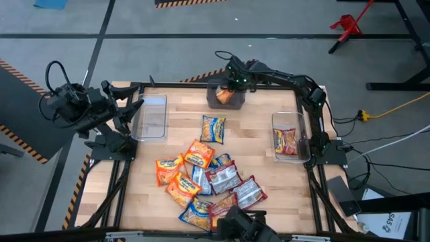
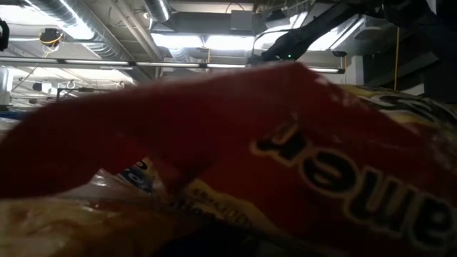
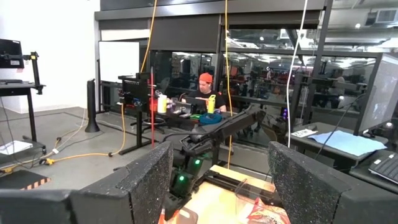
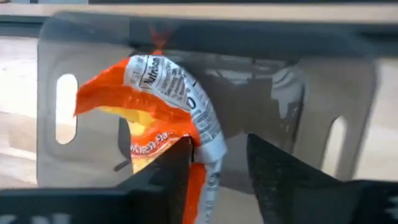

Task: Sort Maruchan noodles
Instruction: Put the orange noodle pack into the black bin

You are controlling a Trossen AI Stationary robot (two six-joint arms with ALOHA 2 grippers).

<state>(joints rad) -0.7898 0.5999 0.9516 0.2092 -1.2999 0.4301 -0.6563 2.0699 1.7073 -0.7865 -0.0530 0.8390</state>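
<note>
Several Maruchan packets lie heaped (image 1: 201,178) on the table's near middle, in orange, red-and-silver and blue-and-yellow. One blue-and-yellow packet (image 1: 213,129) lies apart, farther back. My right gripper (image 1: 232,82) is over the far clear bin (image 1: 216,101), open, with a curled orange packet (image 4: 155,93) standing in the bin between its fingers (image 4: 217,168). My left gripper (image 1: 131,111) is open and empty (image 3: 221,180) by the left bin (image 1: 151,117). A red packet (image 1: 285,141) lies in the right bin (image 1: 290,119). My right gripper has its fingers apart around the orange packet's white printed end (image 4: 208,146). That end lies against the inner side of one finger (image 4: 177,168); the other finger (image 4: 273,174) is clear of it. The packet stands curled inside the far bin.
A red packet (image 2: 285,157) close to the low camera fills that view. The left bin shows nothing inside. Bare wood lies between the heap and the bins. A person sits at a desk in the room beyond (image 3: 202,84).
</note>
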